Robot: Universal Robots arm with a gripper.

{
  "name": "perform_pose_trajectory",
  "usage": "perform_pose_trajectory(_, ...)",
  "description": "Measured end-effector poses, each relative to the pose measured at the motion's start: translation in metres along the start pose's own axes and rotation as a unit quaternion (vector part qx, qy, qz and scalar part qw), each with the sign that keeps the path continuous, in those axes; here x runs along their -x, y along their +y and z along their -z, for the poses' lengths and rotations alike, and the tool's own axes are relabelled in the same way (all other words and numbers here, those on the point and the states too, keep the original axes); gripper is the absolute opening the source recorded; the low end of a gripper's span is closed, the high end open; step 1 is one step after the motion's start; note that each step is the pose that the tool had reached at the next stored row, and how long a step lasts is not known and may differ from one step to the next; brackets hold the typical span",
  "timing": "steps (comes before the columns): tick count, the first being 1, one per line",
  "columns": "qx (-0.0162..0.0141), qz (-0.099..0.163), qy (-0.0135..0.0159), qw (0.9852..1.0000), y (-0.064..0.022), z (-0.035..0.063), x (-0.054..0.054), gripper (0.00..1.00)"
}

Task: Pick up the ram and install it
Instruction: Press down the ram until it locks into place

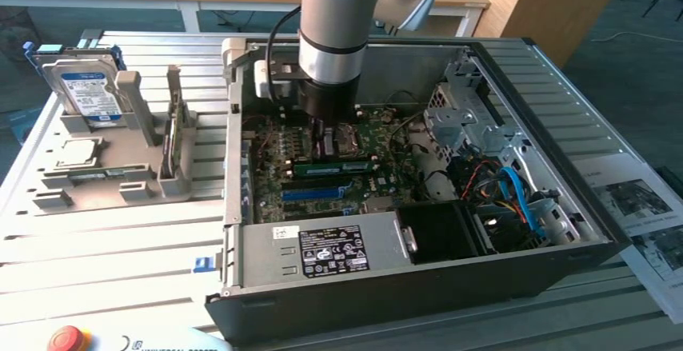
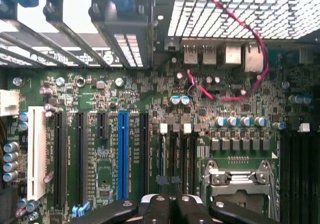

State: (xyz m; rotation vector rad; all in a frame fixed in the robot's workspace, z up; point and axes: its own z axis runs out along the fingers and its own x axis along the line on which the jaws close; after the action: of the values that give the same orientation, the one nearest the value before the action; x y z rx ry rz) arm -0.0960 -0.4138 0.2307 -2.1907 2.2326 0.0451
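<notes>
Nearest the camera, at the lower left corner of the exterior view, sits a round red push button (image 1: 66, 339). Behind it the open black metal computer case (image 1: 427, 287) fills the middle of the frame. Its boxy silver power supply with a black label (image 1: 320, 251) lies along the near wall.

Past that lies the green motherboard (image 1: 373, 139), with a long blue expansion slot (image 1: 320, 193). Just beyond the slot is the ram (image 1: 333, 165), a long, thin green circuit-board stick. It stands on edge across the centre of the frame, parallel to the blue slot.

The black two-fingered claw (image 1: 325, 147) on the silver arm hangs directly over the ram, its tips at the stick's upper edge. In the wrist view the claw (image 2: 170, 206) is clenched, its fingers (image 2: 159, 209) drawn together above the narrow memory slots with white end clips (image 2: 163, 129). It does not pinch the stick; whether it bears on its top edge I cannot tell.

The stick looks light and stiff but fragile. The bare chips and the contact edge are best left alone, so the sound hold is across the flat faces near the middle of the top edge. It should also be kept square to the slot, since a tilted push could probably bend it.

Farther off, at the upper left of the frame, a grey plastic parts holder (image 1: 107, 179) carries a silver hard drive with a blue label (image 1: 85, 87).
</notes>
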Motion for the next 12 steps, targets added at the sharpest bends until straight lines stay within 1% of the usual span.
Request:
perform_pose_trajectory(7, -0.0027, 0.000, 0.0000, 1.0000, 0.0124, -0.0001, 0.000, 0.11)
perform_pose_trajectory(12, -0.0030, 0.000, -0.0001, 1.0000, 0.0144, -0.0002, 0.000, 0.11)
